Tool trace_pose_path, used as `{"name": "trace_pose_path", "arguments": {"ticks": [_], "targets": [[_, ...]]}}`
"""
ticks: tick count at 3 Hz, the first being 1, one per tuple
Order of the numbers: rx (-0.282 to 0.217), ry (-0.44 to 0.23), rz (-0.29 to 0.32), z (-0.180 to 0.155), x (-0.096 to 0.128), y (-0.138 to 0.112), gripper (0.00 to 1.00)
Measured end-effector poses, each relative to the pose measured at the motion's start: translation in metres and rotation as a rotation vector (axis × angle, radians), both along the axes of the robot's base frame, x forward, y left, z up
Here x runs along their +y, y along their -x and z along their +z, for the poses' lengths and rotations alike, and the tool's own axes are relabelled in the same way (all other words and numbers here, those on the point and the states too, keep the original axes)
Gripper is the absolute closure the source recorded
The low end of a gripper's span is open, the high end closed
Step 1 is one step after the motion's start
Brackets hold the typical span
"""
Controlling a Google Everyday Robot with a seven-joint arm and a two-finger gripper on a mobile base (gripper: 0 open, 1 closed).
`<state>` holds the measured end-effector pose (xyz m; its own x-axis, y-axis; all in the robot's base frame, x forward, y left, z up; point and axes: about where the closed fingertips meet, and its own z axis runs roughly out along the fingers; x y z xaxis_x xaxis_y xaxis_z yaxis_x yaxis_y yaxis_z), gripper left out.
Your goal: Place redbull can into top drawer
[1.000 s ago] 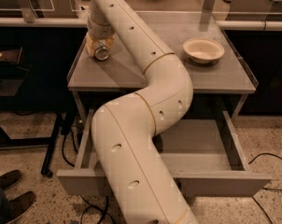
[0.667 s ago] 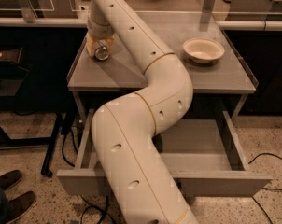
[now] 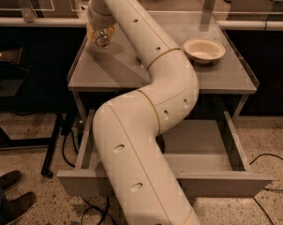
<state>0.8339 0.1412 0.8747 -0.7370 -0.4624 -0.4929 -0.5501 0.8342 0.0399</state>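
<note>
Over the tabletop's back-left corner: the hand (image 3: 102, 34) hangs at the end of a long cream arm (image 3: 146, 121), pointing down and clamped on the redbull can (image 3: 102, 41).
Redbull can: gripped on both sides, with one shiny round metal end turned toward the camera. The grip hides most of its body, so its colours are hard to make out. It looks raised just clear of the surface, though this angle cannot rule out contact.
Why held so: a firm squeeze on the slim can should keep it from slipping while it is carried. This looks like the carrying step, with the placing not yet done.
Top drawer (image 3: 204, 142): grey and shallow, pulled wide open toward the camera below the tabletop. It stands open so the can may be lowered straight in.
Arm: bends in an S shape from the bottom of the view. It crosses the middle of the open drawer and the tabletop's front edge, hiding part of both.
Tabletop (image 3: 221, 76): grey, with raised lips along its sides.
Bowl (image 3: 204, 49): pale and shallow, at the back right, well apart from the hand and off the likely path to the drawer.
Next move, as a judgement: bring the can forward past the front edge, then down. The risk is knocking it against that edge or the drawer's rim.
</note>
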Motion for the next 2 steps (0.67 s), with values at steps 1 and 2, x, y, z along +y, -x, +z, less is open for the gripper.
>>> {"name": "trace_pose_path", "arguments": {"ticks": [1, 2], "targets": [[-0.049, -0.014, 0.033, 0.033, -0.006, 0.005, 1.0], [-0.083, -0.032, 0.126, 0.053, -0.01, 0.015, 1.0]]}}
